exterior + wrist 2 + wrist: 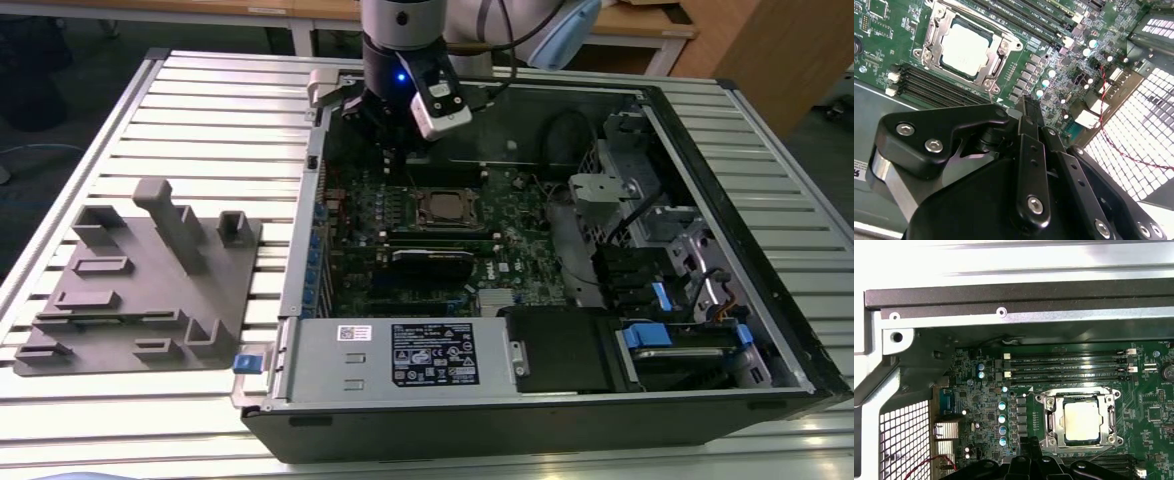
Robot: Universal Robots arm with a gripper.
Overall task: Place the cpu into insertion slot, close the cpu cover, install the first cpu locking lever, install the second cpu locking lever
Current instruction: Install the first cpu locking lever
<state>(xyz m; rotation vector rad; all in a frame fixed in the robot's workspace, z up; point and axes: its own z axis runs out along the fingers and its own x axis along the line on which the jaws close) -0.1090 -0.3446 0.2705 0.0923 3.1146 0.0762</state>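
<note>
The cpu [966, 47] is seen seated in the insertion slot [929, 55], cpu cover [999, 57] lying flat round it, just ahead of the gripper [1025, 102], whose fingers are pinched together on nothing, approx. above the board.

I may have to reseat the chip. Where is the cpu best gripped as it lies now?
The cpu offers only its flat top, from straight above: the cpu cover lies over its rim, so no edges are free to pinch. With the cover lifted, two opposite edges would probably serve.
</note>
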